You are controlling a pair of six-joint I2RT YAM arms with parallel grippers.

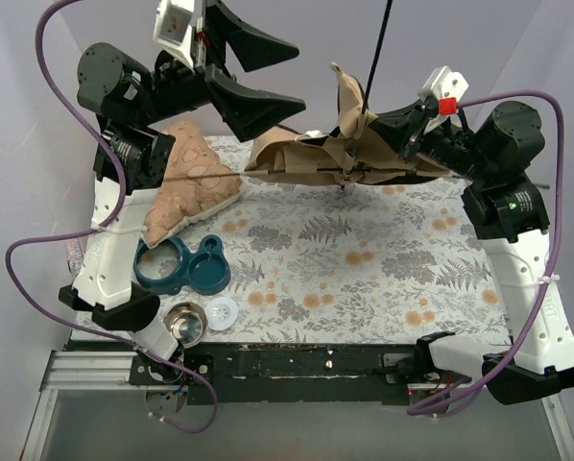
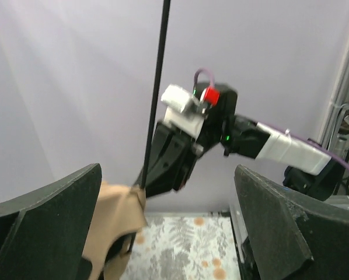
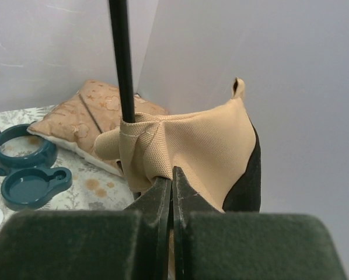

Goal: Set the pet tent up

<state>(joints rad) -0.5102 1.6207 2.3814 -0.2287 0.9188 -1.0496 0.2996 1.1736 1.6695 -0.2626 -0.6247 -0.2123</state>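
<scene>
The tan pet tent (image 1: 311, 154) lies crumpled at the back of the table, with one corner lifted. A thin black pole (image 1: 376, 48) rises from that corner out of the top of the view. My right gripper (image 1: 364, 123) is shut on the tan fabric (image 3: 186, 140) just below the pole (image 3: 122, 58). My left gripper (image 1: 277, 72) is open and empty, raised above the back left, its jaws pointing toward the tent. In the left wrist view the tent corner (image 2: 113, 221) and pole (image 2: 158, 81) show between my wide-apart fingers (image 2: 46, 216).
A beige-pink patterned cushion (image 1: 186, 182) lies at the back left. A teal double pet bowl holder (image 1: 181, 266), a steel bowl (image 1: 184, 323) and a white lid (image 1: 222, 313) sit at the front left on the floral cloth (image 1: 364, 259).
</scene>
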